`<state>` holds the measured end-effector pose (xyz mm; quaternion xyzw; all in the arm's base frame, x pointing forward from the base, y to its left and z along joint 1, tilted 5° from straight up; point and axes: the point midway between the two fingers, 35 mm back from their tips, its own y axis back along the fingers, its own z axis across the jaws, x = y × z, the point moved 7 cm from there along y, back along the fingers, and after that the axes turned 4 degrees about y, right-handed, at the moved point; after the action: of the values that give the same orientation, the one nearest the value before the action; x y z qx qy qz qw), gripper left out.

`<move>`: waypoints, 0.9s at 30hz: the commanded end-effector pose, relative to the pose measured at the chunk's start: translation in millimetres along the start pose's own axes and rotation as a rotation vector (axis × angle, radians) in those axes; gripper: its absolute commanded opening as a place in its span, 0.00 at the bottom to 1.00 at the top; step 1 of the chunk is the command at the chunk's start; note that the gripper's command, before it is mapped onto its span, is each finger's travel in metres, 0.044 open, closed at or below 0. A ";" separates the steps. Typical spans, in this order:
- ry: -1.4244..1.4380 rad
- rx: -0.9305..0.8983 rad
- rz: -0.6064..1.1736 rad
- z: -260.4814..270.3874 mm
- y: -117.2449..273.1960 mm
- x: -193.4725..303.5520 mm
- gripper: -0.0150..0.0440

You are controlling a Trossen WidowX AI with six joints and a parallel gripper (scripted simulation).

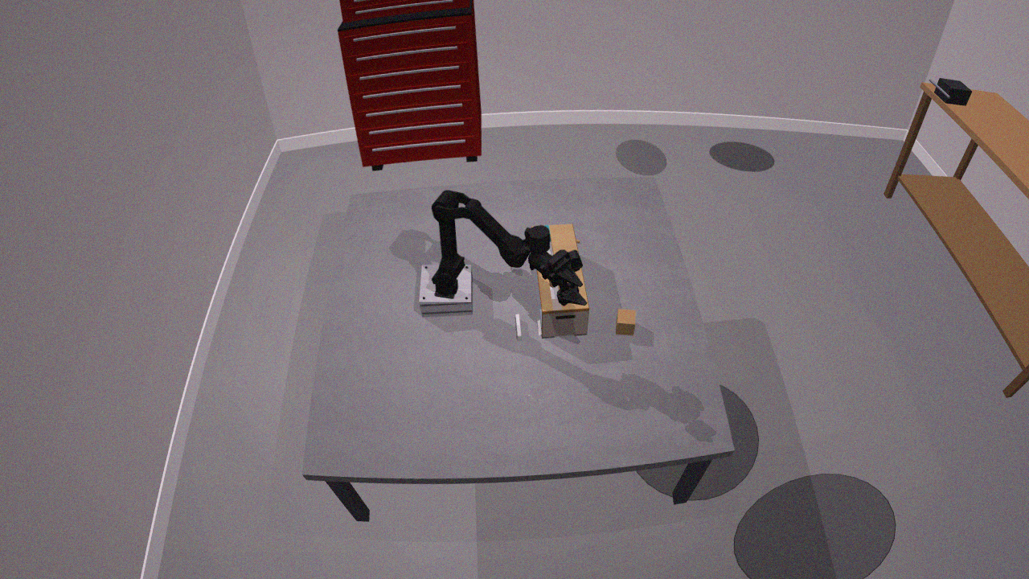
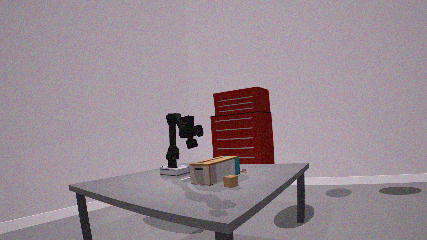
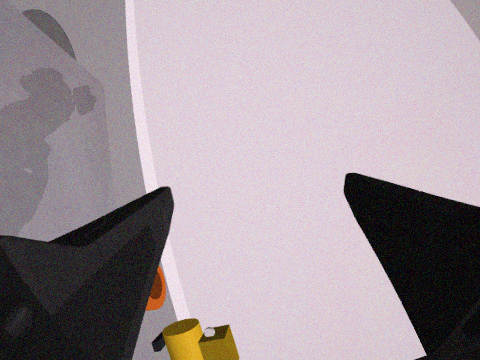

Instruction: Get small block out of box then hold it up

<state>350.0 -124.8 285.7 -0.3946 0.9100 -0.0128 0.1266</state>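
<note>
The box (image 1: 563,325) (image 2: 203,176) stands upright on the table (image 1: 445,403) (image 2: 143,197), with a wooden top, a dark slot in its near end and a teal part at its far end. No block can be made out inside it. My gripper (image 1: 580,290) (image 2: 196,138) (image 3: 259,190) is open and empty. It is above the box, clear of its top, with its fingers spread. The wrist view looks past the fingers at the wall, so neither box nor shelf shows there.
A tan cube (image 1: 625,322) (image 2: 230,181) sits on the table beside the box's near end. A white stick (image 1: 518,325) lies on the arm's side. A small grey piece (image 2: 243,169) and a thin orange stick (image 2: 244,171) are near the box's far end.
</note>
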 end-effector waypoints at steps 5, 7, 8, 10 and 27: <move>-0.103 -0.089 -0.023 7.9 -3.6 -2.2 0.93; -0.194 -0.169 -0.031 14.6 -5.6 -3.6 0.93; -0.241 -0.210 -0.031 17.9 -6.3 -4.1 0.93; -0.336 -0.294 -0.023 24.6 -6.8 -4.6 0.93; -1.204 -0.960 0.594 62.2 30.2 10.3 0.93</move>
<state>344.9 -109.8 221.6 -0.1653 0.6997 0.5798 0.3832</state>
